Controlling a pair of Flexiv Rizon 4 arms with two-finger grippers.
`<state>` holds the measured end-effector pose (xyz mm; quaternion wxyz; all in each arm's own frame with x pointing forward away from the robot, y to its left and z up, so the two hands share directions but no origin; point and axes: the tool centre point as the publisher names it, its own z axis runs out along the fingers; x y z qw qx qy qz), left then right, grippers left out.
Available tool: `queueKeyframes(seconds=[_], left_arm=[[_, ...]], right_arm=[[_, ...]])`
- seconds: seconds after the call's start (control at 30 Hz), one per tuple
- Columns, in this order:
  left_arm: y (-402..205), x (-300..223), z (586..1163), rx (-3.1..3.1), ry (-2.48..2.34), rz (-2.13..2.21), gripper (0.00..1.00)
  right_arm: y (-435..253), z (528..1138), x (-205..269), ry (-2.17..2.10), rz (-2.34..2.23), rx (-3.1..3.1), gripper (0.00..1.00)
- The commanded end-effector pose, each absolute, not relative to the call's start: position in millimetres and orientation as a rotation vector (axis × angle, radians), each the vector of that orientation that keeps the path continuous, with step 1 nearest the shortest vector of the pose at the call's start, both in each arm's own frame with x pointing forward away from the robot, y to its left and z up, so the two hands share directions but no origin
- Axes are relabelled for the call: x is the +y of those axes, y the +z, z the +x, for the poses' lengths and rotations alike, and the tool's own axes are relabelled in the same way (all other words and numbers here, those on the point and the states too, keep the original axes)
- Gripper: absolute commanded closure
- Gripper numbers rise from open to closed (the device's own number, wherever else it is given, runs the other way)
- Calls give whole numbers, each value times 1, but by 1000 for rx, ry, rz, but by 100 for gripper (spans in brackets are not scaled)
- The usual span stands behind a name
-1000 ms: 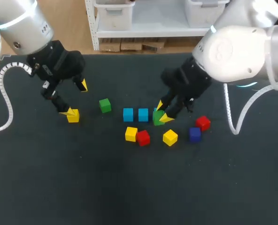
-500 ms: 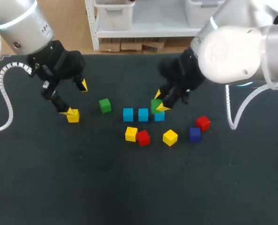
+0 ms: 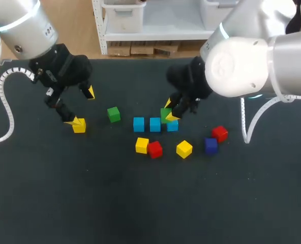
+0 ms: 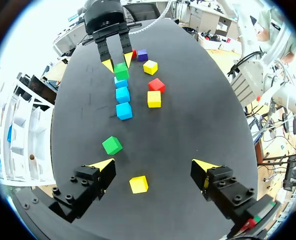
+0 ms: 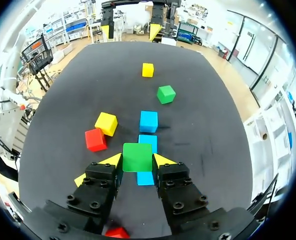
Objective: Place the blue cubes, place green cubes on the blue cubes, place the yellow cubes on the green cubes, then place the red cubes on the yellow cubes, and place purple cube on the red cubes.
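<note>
Right fingers (image 3: 172,116) grasp the green cube (image 3: 166,115), left fingers (image 3: 91,92) released; an off-centre drop could tumble it off the mid-frame blue cube (image 3: 173,126).

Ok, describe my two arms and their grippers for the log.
The left arm and right arm are rounded silver-white shells with cyan rings, each trailing a white coiled cable. The left gripper and right gripper are black with yellow wedge tips.

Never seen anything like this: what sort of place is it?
Likely a robotics lab bench: two robot arms over a dark table, the right hand holding a green cube above blue cubes.
</note>
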<state>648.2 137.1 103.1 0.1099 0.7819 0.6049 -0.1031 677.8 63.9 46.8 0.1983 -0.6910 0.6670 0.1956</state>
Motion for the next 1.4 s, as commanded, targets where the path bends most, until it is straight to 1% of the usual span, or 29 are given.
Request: queueKeyframes(seconds=[0.03, 1.4], left_arm=[[103, 138, 649, 1775, -305, 2300, 0], [103, 138, 649, 1775, -305, 2300, 0]], right_arm=[[46, 678, 65, 540, -1928, 1881, 100], [34, 685, 66, 548, -1919, 1946, 100]])
